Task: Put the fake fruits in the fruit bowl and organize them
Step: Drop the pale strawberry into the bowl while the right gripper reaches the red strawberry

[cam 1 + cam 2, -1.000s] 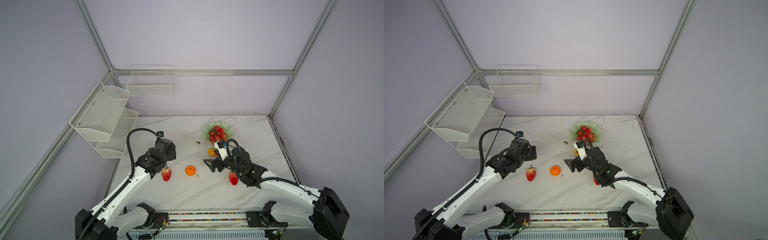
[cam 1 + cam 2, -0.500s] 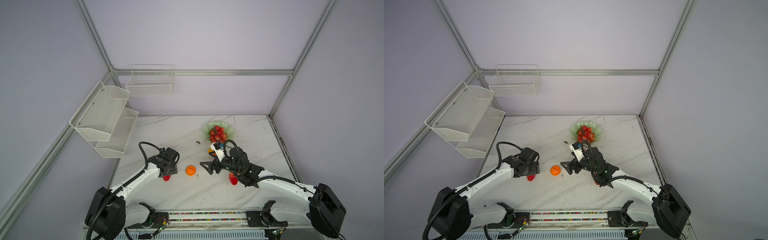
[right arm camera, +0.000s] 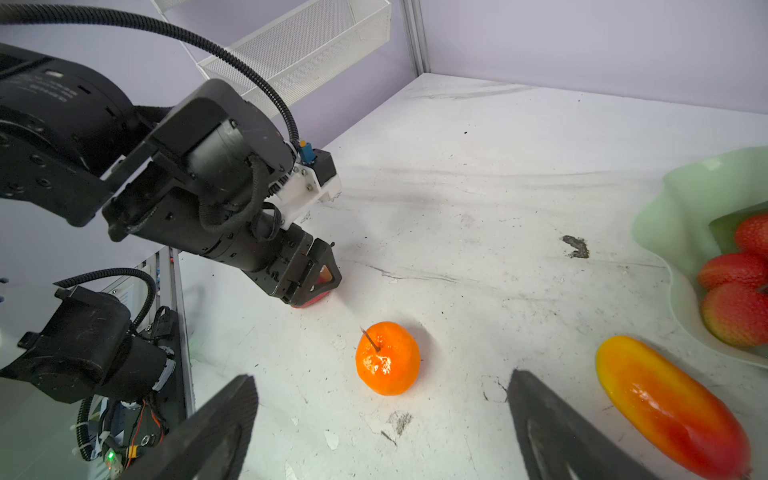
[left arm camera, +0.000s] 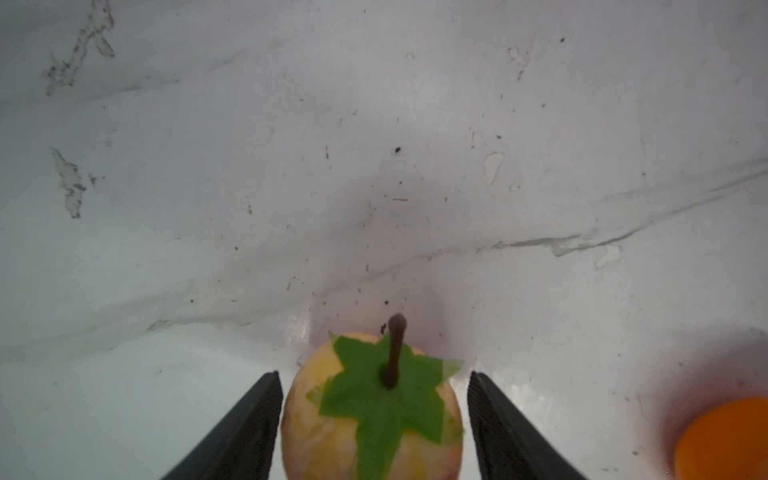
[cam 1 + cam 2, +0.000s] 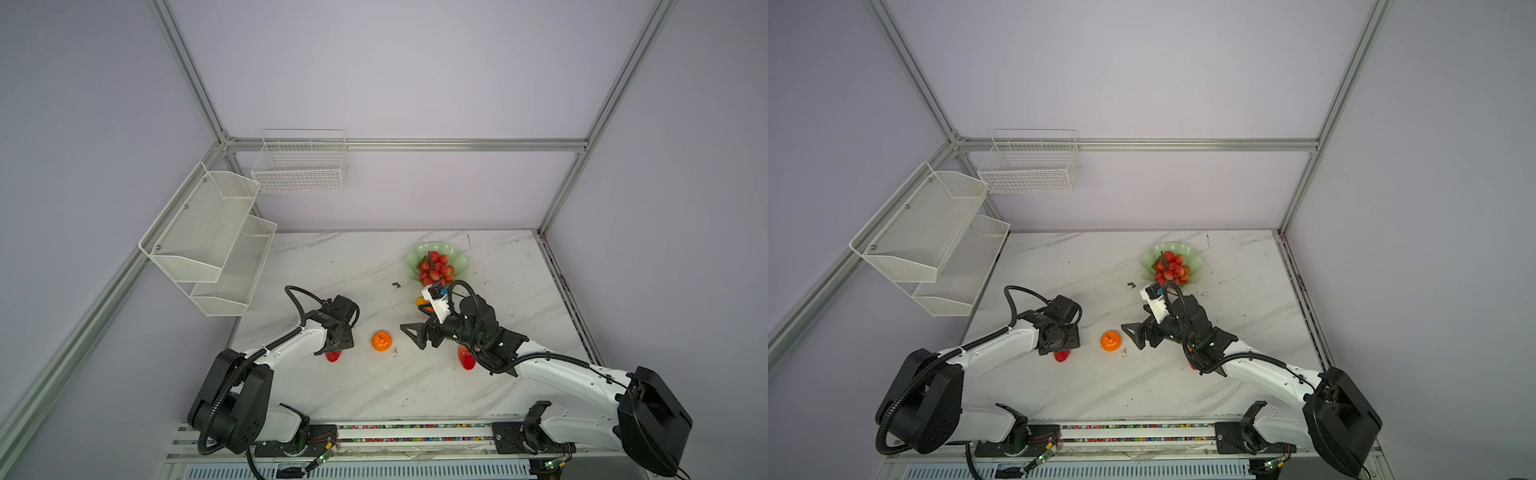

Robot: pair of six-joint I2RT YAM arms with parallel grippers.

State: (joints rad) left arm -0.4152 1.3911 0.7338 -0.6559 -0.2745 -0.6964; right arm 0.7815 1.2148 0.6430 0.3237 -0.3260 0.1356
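Top view: your left gripper [image 5: 337, 347] covers the red, green-capped fake strawberry [image 5: 333, 356] on the white marble table [image 5: 374, 257]. Left wrist: jaws astride it, seemingly not pinching yet. It's likely light and slick, so squeeze its belly. Right wrist: your right gripper [image 3: 381, 401] gapes empty.

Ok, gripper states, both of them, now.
Left gripper: open, jaws either side of a strawberry, not yet clamped on it.
Right gripper: open, empty; the orange lies just ahead.
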